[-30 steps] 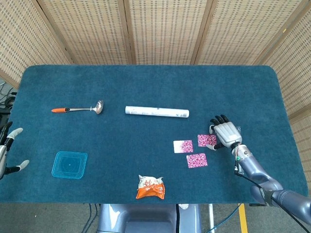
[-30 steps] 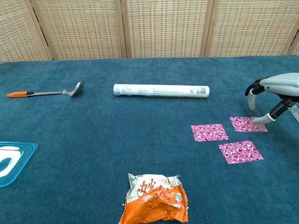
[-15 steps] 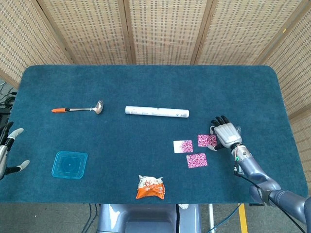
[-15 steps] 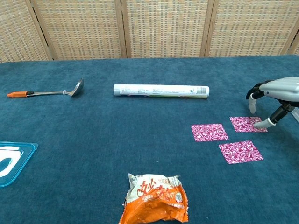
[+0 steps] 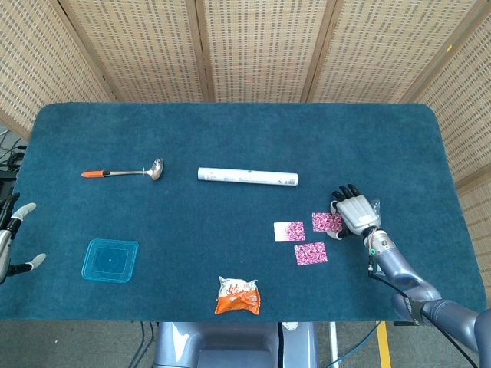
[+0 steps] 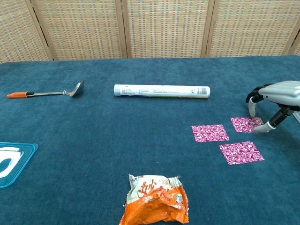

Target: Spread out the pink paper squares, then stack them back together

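right hand (image 6: 274,96) over rightmost pink square (image 6: 247,124)

From my seat, my right hand (image 5: 354,214) sits at the right side of the table (image 5: 230,138), its fingertips (image 6: 268,125) touching the nearest paper square (image 6: 248,124); a second square (image 6: 210,132) lies just left of that one, apart from it; a third square (image 6: 241,152) lies in front of the gap between the two, closer to me; the rolled tube (image 5: 248,177) lies behind and to the left of the hand, lengthwise across the table; the ladle (image 5: 123,172) lies well left of the tube; the snack packet (image 5: 238,296) sits near the front edge, left of the squares; the container lid (image 5: 110,260) lies far left, near my left hand (image 5: 11,238), which hangs off the table's left edge.
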